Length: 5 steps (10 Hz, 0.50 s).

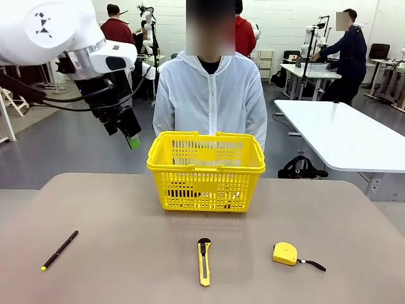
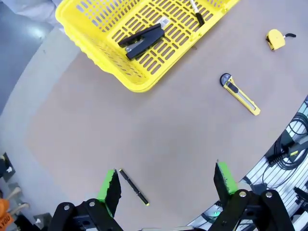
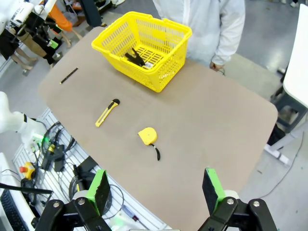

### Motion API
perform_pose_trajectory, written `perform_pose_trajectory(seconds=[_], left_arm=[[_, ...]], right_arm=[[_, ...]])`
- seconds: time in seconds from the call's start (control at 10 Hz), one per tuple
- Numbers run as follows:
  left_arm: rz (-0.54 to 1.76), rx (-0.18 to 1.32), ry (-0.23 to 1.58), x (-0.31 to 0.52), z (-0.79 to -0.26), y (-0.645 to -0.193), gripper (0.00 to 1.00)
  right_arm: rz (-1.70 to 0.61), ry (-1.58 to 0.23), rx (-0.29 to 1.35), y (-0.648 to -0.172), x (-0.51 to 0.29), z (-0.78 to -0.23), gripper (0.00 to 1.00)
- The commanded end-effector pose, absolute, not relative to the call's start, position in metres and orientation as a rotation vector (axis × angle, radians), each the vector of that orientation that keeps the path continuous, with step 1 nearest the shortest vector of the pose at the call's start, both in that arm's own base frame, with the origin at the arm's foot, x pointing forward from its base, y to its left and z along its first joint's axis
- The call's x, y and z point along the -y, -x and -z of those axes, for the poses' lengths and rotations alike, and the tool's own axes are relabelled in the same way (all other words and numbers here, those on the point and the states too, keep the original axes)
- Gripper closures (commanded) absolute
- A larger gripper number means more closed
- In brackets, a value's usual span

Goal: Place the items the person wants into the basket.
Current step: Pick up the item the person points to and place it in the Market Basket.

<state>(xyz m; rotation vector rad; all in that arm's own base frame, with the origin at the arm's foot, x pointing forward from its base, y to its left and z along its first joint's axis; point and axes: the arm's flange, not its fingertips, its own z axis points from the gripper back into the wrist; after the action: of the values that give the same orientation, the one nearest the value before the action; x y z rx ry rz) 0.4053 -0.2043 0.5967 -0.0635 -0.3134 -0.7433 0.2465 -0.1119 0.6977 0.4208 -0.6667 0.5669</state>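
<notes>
The yellow basket (image 1: 205, 189) stands mid-table in front of the person (image 1: 209, 95) in the white jacket. In the left wrist view, the white marker with a black cap (image 2: 196, 12) lies inside the basket (image 2: 130, 82). The yellow-and-black utility knife (image 1: 204, 261) lies on the table near the front edge, also seen from above (image 2: 239, 94) (image 3: 107, 113). My left gripper (image 1: 128, 134) hangs open and empty, high to the left of the basket; its green pads (image 2: 109, 185) stand wide apart. My right gripper (image 3: 155, 187) is open and empty, high above the table's corner.
A yellow tape measure (image 1: 285, 253) lies right of the knife. A thin black pen with a yellow tip (image 1: 60, 249) lies at the front left. A black stapler-like tool (image 2: 142, 39) rests in the basket. The person's hands hang below the table's far edge.
</notes>
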Motion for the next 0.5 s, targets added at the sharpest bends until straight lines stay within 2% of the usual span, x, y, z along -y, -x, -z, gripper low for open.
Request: perform_pose_trajectory(seconds=[0.0,0.4], left_arm=[[0.746,0.32,0.09,0.2047,-0.5941,-0.4036,0.0],[0.744,0.307,0.065,0.2043,-0.5931,-0.4053,0.0]], right_arm=[[-0.579,-0.434,0.67,-0.2481,0.1114,-0.6969,0.0],[-0.579,-0.434,0.67,-0.2481,0.1114,-0.6969,0.0]])
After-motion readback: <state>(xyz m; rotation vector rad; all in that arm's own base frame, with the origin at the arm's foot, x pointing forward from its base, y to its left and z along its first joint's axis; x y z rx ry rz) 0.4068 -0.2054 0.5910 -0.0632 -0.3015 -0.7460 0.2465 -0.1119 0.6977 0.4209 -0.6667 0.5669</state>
